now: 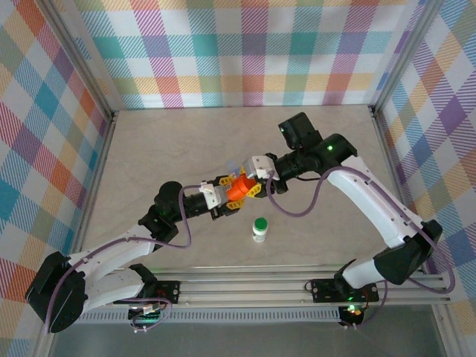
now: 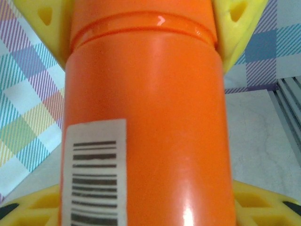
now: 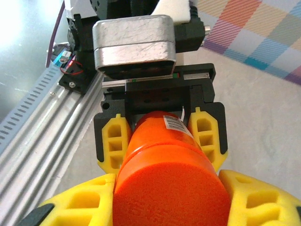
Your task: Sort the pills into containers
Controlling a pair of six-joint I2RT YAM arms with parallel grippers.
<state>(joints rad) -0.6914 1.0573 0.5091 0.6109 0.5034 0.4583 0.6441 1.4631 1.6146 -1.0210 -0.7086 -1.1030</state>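
Plaid walls ring your beige bench [image 1: 171, 149]. Your left tool [image 1: 225, 196] and right tool [image 1: 255, 184] both clamp the orange bottle [image 1: 238, 190] above it, near the standing green-capped bottle [image 1: 259, 229].

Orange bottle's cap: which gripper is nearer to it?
Right. The right gripper clamps the cap; the left gripper holds the labelled body of the orange bottle, away from it.

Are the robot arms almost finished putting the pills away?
Not nearly. Done: nothing looks sorted yet. In hand: the left gripper and the right gripper both clamp the orange bottle in the air, the right one at its top end, probably to open it. Left: getting pills out and sorting them; the white bottle stands on the table, green cap on.
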